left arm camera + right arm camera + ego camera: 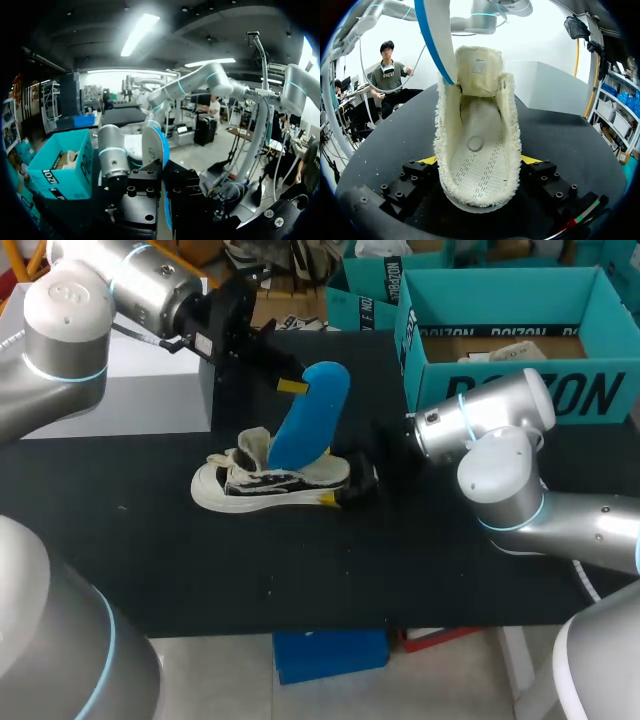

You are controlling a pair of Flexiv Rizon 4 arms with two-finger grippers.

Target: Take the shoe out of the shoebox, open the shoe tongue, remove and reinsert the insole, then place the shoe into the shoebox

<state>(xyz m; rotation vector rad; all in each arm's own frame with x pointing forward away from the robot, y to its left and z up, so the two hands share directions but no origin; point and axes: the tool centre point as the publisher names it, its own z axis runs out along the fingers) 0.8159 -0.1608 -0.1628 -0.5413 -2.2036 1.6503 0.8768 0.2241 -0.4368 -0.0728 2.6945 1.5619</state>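
A white and black shoe lies on the black table, its fleece lining open to the right wrist view. My right gripper is shut on the shoe's heel end, yellow fingertips pressed on both sides. A blue insole stands tilted, its lower end just above the shoe's opening. My left gripper is shut on its upper part; in the left wrist view the insole shows edge-on between the black fingers. The insole's blue edge rises beside the tongue.
The teal shoebox stands open at the back right of the table, behind my right arm, and it also shows as the teal box in the left wrist view. A second teal box sits behind it.
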